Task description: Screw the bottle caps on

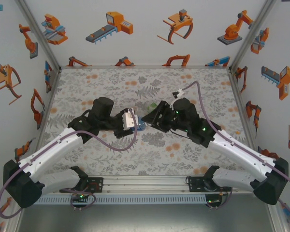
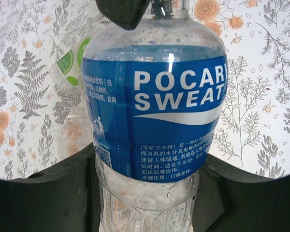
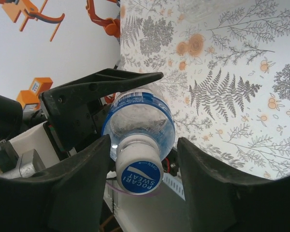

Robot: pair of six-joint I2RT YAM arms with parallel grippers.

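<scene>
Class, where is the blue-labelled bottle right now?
Mid-table between both arms: the blue-labelled bottle sits clamped in the left gripper, its capped neck between the right gripper's parted fingers.

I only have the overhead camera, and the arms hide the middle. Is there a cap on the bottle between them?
Observer: Yes. The right wrist view shows a cap sitting on the neck of the blue-label bottle.
Operator: Is the right gripper gripping it?
Observer: No. The right gripper has its jaws apart, with a gap on each side of the cap.
Operator: And the left?
Observer: The left gripper has its jaws shut on the bottle's lower body.
</scene>
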